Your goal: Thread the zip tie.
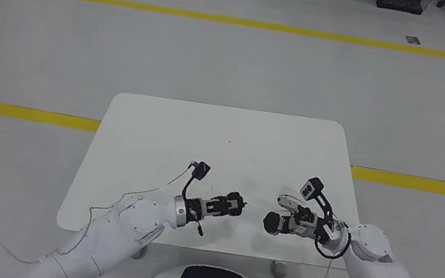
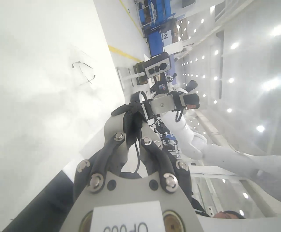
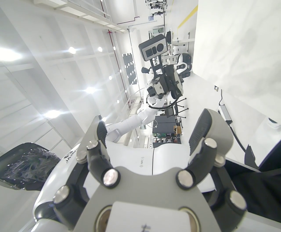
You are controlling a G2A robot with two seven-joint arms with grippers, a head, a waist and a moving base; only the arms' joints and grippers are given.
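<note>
2 zip ties (image 2: 87, 79) lie loose on the table (image 2: 44, 98), none looks threaded yet; left gripper (image 2: 130, 111) is pressed closed, right gripper (image 3: 152, 119) spread wide.

A small gap separates left fingers (image 1: 239, 201) from right fingers (image 1: 270, 224).

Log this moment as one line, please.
left gripper: jaws shut | right gripper: jaws open, empty | zip ties: loose on table

Left wrist label (image 2: 126, 214): print cropped, unreadable.
</note>
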